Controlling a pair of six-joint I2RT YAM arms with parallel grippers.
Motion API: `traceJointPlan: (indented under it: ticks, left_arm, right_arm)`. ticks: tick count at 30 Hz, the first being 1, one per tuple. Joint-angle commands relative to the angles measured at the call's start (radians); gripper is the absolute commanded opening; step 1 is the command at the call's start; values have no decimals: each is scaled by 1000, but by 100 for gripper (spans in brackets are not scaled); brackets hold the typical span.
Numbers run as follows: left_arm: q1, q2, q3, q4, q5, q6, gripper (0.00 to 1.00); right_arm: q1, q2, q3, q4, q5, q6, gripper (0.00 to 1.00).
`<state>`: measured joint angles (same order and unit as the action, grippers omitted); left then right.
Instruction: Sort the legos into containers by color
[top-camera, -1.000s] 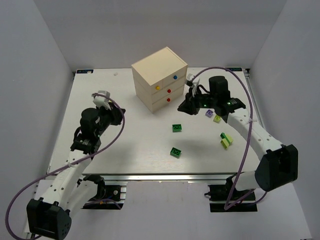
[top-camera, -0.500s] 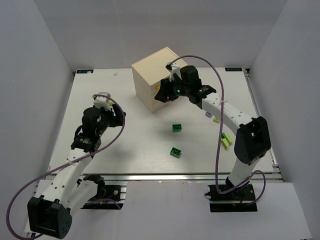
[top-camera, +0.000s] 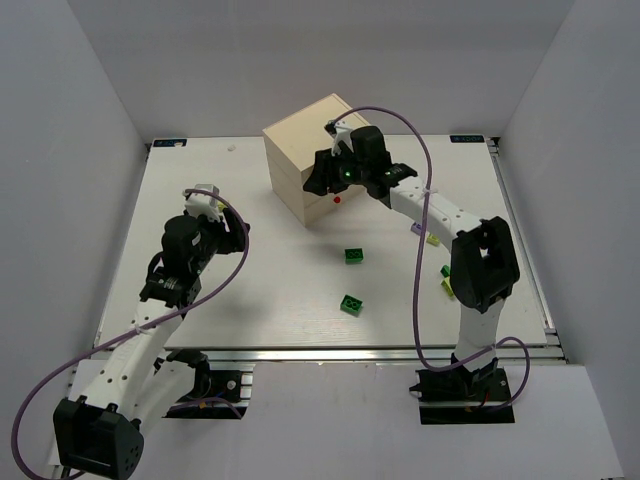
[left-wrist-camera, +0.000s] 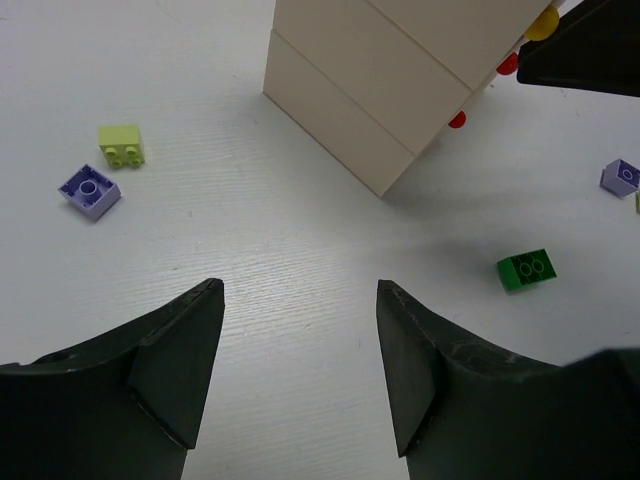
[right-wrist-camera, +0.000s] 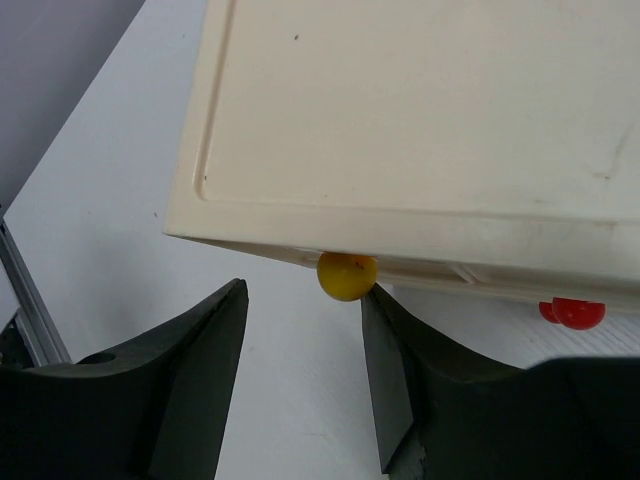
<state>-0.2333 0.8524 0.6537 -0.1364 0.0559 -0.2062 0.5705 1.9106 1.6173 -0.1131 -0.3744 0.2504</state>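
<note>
My right gripper (right-wrist-camera: 303, 295) stood open and empty. Its fingers straddled the yellow knob (right-wrist-camera: 347, 277) on the chest (right-wrist-camera: 420, 120), with the knob close up against one finger rather than centred. I judged that closing from there could have pinched the knob off-centre and slipped. A pull might also have dragged the light chest across the table (top-camera: 200, 170) instead of opening the drawer.

My left gripper (left-wrist-camera: 300, 295) hung open and empty too, well back from the chest. No brick was in a drawer. A green brick (top-camera: 353, 257) and a second green brick (top-camera: 351, 304) lay before the chest. A purple brick (left-wrist-camera: 90, 190) and a yellow-green brick (left-wrist-camera: 121, 145) lay ahead of my left gripper.

A second earlier my right gripper had been off to the chest's side, near other bricks. It had since swung across to the drawer fronts. My left arm had barely shifted.
</note>
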Motion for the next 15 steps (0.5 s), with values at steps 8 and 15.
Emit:
traceJointPlan:
  ticks: [8, 15]
  left_arm:
    - [-4, -27, 37, -8, 18, 8, 72]
    - [-4, -27, 37, -8, 19, 7, 72]
  right_arm:
    - [-21, 13, 49, 96, -21, -53, 47]
    - [-29, 30, 56, 131, -15, -51, 35]
